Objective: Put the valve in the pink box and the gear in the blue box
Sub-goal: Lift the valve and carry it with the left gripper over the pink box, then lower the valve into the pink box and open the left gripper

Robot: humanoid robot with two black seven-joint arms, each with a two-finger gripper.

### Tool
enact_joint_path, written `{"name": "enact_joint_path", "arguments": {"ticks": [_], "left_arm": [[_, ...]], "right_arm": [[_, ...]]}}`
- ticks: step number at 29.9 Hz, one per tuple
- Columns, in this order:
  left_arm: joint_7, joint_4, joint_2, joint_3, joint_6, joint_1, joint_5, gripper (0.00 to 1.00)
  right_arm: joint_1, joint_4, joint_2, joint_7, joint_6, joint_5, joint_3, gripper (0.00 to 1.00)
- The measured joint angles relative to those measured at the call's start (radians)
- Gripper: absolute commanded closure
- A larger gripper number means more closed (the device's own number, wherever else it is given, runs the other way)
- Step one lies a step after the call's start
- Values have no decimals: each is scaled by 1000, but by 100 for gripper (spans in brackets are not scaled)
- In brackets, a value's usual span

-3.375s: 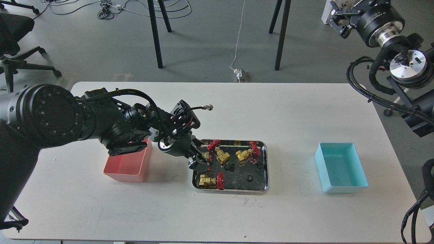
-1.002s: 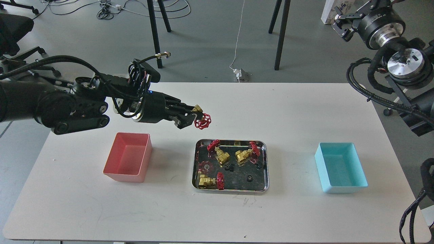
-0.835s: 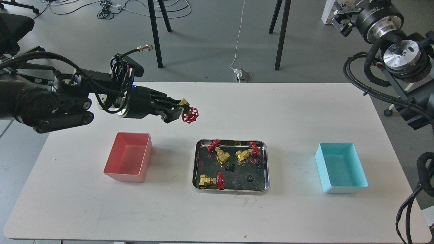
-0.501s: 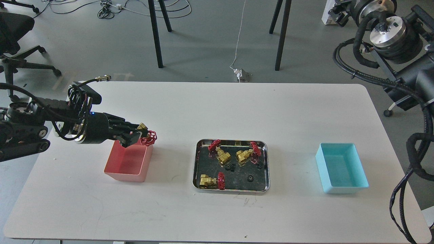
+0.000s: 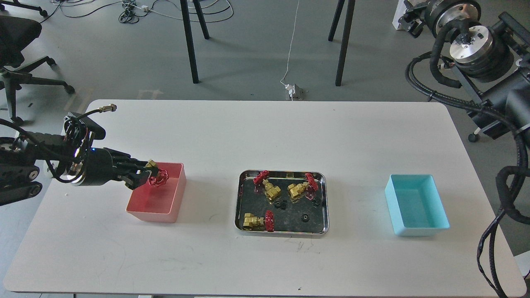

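Observation:
My left gripper [image 5: 145, 175] is shut on a brass valve with a red handwheel [image 5: 157, 178] and holds it over the pink box [image 5: 174, 205] at the table's left. Three more valves [image 5: 269, 190] lie in the steel tray [image 5: 281, 232] at the centre, with a few tiny black gears [image 5: 305, 217] between them. The blue box [image 5: 418, 229] stands open at the right. My right gripper [image 5: 408, 22] is raised beyond the table's far right corner, seen small and dark.
My right arm and its cable loops [image 5: 488, 54] fill the right edge. An office chair [image 5: 20, 45] and table legs [image 5: 190, 41] stand on the floor behind the white table [image 5: 265, 136].
My left gripper lifted a valve out of the tray, swung it up and left, then lowered it over the pink box. The right arm shifted slightly at the top right.

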Motion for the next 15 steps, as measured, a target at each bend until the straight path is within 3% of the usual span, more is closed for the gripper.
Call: {"name": "enact_joint_path", "arguments": {"ticks": [15], "left_arm": [[0,101,-110,2,18,75,6,78]], "right_arm": [[-30,3,0,2,0,1,2,1]]}}
